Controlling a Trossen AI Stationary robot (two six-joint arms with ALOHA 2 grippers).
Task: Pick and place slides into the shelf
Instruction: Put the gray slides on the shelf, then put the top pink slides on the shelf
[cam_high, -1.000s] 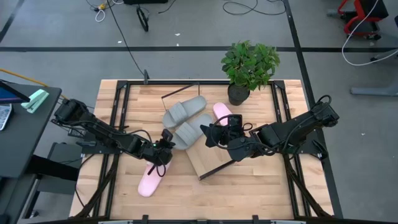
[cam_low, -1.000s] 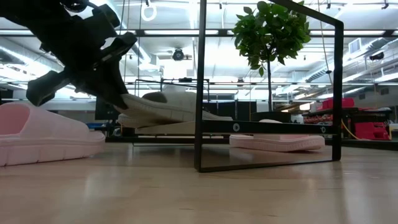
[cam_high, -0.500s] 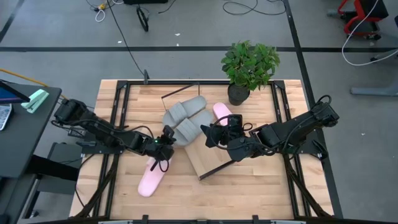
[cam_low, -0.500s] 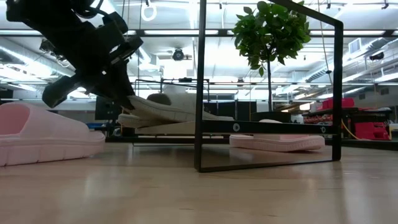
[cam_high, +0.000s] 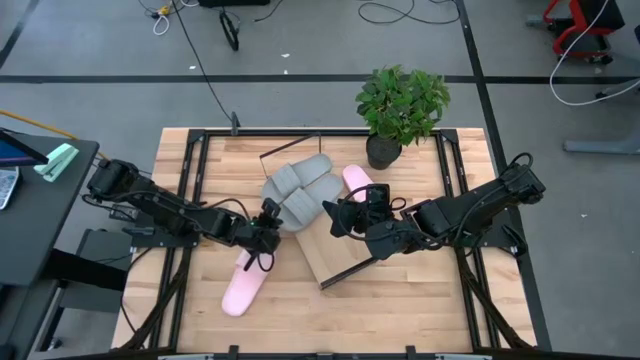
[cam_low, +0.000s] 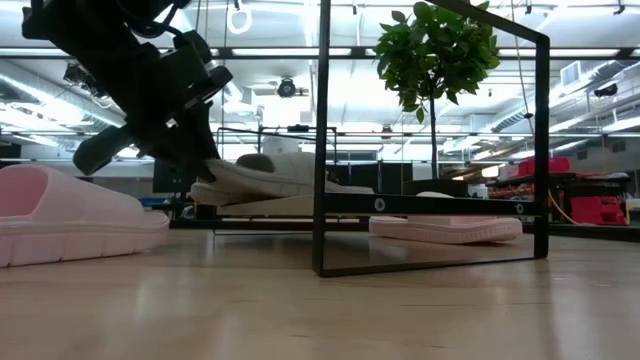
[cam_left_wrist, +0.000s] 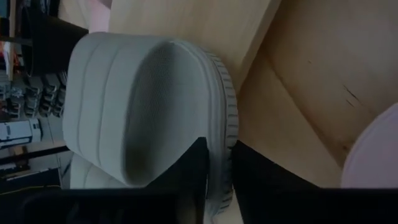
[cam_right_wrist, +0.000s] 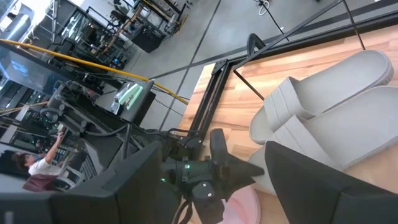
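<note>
Left wrist view tells me most: my left hand (cam_left_wrist: 217, 180) has one dark finger above and one below the toe rim of a soft grey ribbed-sole slide sandal (cam_left_wrist: 149, 118), clenched on that edge, so I hold the sandal by its thin side wall and not by its wide strap. From the high view the left hand (cam_high: 266, 222) sits at the near end of this grey slide (cam_high: 302, 208), whose heel lies ahead of the hand on the long light-wood shelf board with thin black end frames (cam_high: 335, 255); the second grey slide (cam_high: 296, 178) lies just beyond it, touching it. I judge I am easing the held slide along to sit squarely on the board, and the low view fits that, with its toe under the left hand (cam_low: 196, 165) raised a little off the slatted wooden worktop (cam_low: 320, 310). One pale pink slide (cam_high: 243, 281) lies behind and below the left hand on the worktop, not yet shelved; the other pale pink slide (cam_high: 357, 181) lies past the grey pair, next to the potted green plant (cam_high: 402, 105). My right hand (cam_high: 346, 217) waits over the shelf, opposite the left, its fingers spread and gripping nothing in the right wrist view (cam_right_wrist: 205, 180), probably kept close to steady the board.
</note>
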